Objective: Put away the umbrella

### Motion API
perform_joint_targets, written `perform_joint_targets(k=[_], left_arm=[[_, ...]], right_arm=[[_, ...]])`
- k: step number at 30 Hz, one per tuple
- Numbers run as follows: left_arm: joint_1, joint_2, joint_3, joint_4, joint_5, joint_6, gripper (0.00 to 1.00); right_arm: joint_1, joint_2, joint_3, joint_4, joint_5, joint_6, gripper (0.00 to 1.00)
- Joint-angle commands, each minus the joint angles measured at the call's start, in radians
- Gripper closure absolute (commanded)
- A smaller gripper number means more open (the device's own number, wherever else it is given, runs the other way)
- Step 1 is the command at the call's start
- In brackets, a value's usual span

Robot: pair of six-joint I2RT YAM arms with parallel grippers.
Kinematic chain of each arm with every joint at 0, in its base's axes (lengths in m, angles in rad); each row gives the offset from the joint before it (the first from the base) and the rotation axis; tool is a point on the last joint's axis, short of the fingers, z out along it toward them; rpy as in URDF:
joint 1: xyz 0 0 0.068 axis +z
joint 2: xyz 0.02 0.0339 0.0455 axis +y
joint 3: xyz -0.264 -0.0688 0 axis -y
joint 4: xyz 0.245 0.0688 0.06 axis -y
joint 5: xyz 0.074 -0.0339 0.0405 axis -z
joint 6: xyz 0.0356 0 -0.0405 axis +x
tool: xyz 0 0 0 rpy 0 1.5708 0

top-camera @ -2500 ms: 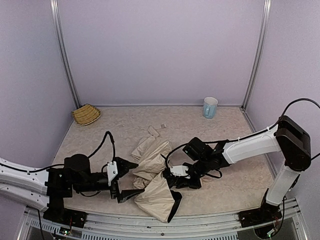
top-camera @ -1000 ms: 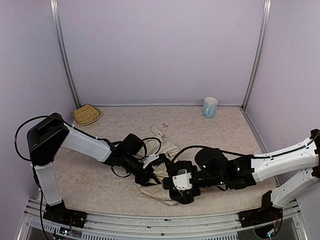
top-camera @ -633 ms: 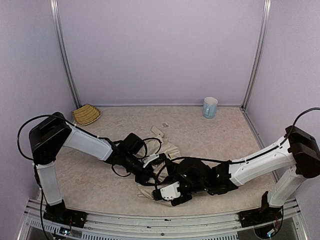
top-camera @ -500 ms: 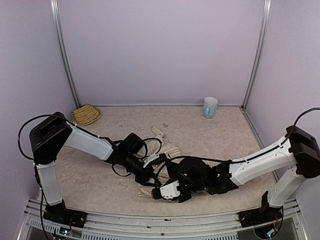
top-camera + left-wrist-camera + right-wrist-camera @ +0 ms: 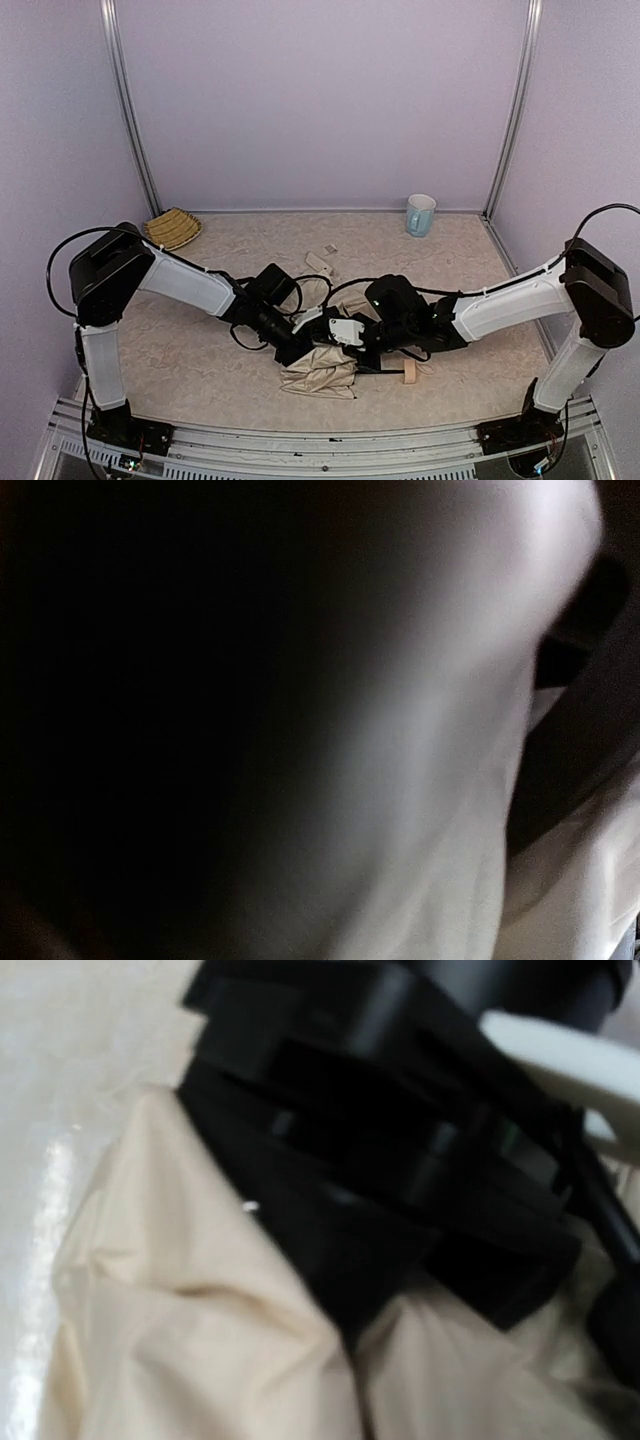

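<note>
One umbrella (image 5: 318, 375) is seen on the worktop (image 5: 460, 260), near the front edge and between the two arms. Its cream fabric (image 5: 330, 385) is bunched in a crumpled heap. A tan handle (image 5: 408, 372) is laid just to the right of the heap and is joined to it by a thin black shaft (image 5: 378, 369).

The left arm (image 5: 190, 285) is stretched in from the left and the right arm (image 5: 500, 305) from the right. Both wrists are found close together over the rear edge of the heap. The right jaws are pressed together; whether anything is pinched between them cannot be told. How the left jaws stand cannot be told either. In the left wrist view only blurred pale fabric (image 5: 430, 780) is shown, close against the lens, and the rest is dark. In the right wrist view the lower part is filled by cream fabric (image 5: 180, 1360), with a black gripper body (image 5: 400, 1190) lying over it.

One woven basket (image 5: 173, 228) is placed in the far left corner and one pale mug (image 5: 420, 214) at the far right, both well apart from the umbrella. One narrow beige piece (image 5: 318, 264) and one small pale tag (image 5: 327, 250) are seen behind the wrists. Any print on the tag is too small to be read.
</note>
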Motion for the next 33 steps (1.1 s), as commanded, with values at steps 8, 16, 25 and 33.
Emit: perform_joint_targets(k=[8, 16, 25, 33], left_arm=[[-0.004, -0.011, -0.042, -0.171, -0.032, 0.101, 0.35], [0.022, -0.232, -0.120, -0.102, -0.113, 0.173, 0.01], [-0.022, -0.662, -0.276, 0.032, -0.520, 0.056, 0.02], [-0.318, -0.849, -0.470, 0.323, -0.772, 0.111, 0.16]], right_arm=[[-0.120, 0.193, 0.046, -0.035, -0.087, 0.140, 1.00], [-0.120, 0.218, 0.053, -0.120, -0.298, 0.180, 1.00], [-0.120, 0.069, 0.077, -0.127, -0.401, 0.228, 1.00], [-0.120, 0.009, 0.138, -0.141, -0.424, 0.292, 1.00]])
